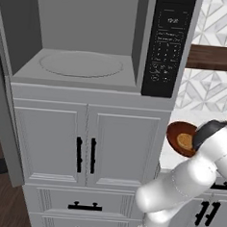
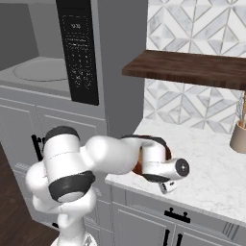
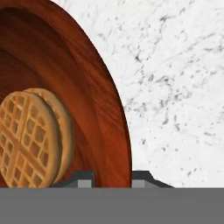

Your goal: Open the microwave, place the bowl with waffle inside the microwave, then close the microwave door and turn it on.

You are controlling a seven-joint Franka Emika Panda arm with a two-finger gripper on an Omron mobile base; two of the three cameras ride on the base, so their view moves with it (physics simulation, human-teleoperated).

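Observation:
The microwave [image 1: 87, 41] stands with its grey cavity and round turntable [image 1: 80, 64] exposed; the microwave door [image 1: 6, 126] is swung out to the left. The reddish-brown bowl [image 1: 177, 135] sits on the white counter to the right, with the golden waffle [image 1: 185, 140] inside. In the hand view the bowl [image 3: 100, 100] and waffle [image 3: 30, 140] are very close. My gripper [image 3: 111, 179] straddles the bowl's rim, one fingertip inside and one outside, both pressed against the wall. The arm's wrist covers part of the bowl [image 2: 161, 142] in the right base view.
The black keypad panel [image 1: 168, 42] is at the microwave's right. Grey cabinet doors [image 1: 86, 152] with black handles lie below. A dark wooden shelf [image 2: 192, 67] hangs over the marble counter [image 2: 206, 163], and a tan utensil holder [image 2: 239, 137] stands at the far right.

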